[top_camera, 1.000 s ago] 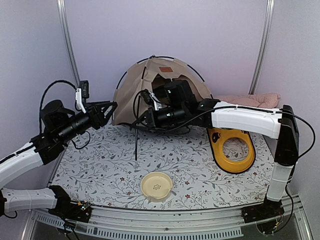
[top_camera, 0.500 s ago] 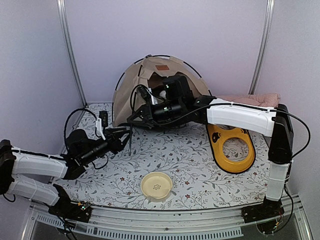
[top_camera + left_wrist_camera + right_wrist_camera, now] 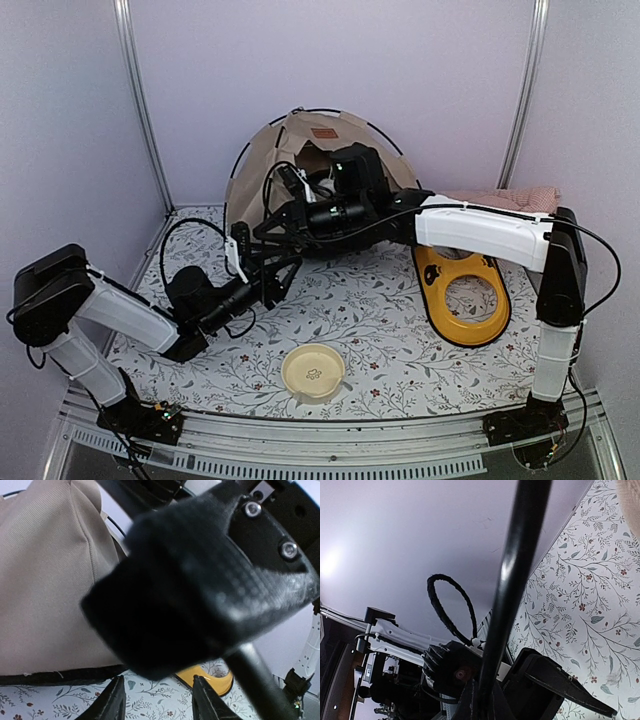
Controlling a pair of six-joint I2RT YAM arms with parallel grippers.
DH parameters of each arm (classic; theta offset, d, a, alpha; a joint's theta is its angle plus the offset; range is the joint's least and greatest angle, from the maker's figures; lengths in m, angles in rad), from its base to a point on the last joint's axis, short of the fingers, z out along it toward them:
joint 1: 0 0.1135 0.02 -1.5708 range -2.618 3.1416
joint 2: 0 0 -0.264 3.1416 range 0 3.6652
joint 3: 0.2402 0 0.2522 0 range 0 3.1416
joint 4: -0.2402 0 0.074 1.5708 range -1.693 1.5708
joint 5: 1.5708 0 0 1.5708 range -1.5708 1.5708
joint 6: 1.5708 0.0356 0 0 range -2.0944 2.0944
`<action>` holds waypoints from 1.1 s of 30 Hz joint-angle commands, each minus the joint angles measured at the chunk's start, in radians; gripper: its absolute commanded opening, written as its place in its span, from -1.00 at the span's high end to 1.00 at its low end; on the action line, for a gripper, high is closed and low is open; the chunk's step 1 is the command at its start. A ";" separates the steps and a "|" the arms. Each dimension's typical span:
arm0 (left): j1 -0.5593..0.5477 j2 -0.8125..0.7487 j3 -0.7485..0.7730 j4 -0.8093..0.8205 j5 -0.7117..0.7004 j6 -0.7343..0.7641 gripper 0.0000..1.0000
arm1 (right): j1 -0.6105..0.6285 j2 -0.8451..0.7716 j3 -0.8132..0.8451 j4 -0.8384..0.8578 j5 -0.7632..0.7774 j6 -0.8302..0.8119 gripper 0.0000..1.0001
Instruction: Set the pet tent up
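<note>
While it sits well above the white flowery table mat (image 3: pixel 400 340), the left gripper (image 3: pixel 275 272) has its two black fingers (image 3: pixel 114 702) apart, and nothing is between them. It points toward the right of the table. A big, blurry black part of the other arm fills most of its wrist view, very near.

Just above it in the top view is the right gripper (image 3: pixel 268 238). It is squeezed tight on a thin black pole (image 3: pixel 516 575), which runs down from between its fingers. The two grippers are very close together, and it is hard to tell if they touch.

Behind them, at the back middle of the table, stands the tan fabric dome tent (image 3: pixel 262 180). It has a small brown patch (image 3: pixel 322 134) near its top. The right arm reaches across in front of its door.

Near the front edge sits a round cream bowl (image 3: pixel 313 372). To the right lies a yellow oval tray (image 3: pixel 465 325). Behind the tray, by the back wall, is a pink checked cushion (image 3: pixel 510 198).
</note>
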 commanded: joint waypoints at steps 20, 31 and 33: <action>-0.031 0.161 0.103 0.178 -0.182 0.040 0.25 | -0.007 0.010 0.036 0.135 -0.030 0.052 1.00; -0.028 0.190 0.151 0.187 -0.192 0.045 0.48 | -0.006 0.010 0.025 0.135 -0.027 0.062 1.00; -0.027 0.192 0.153 0.187 -0.192 0.042 0.52 | -0.005 0.010 0.025 0.135 -0.027 0.062 1.00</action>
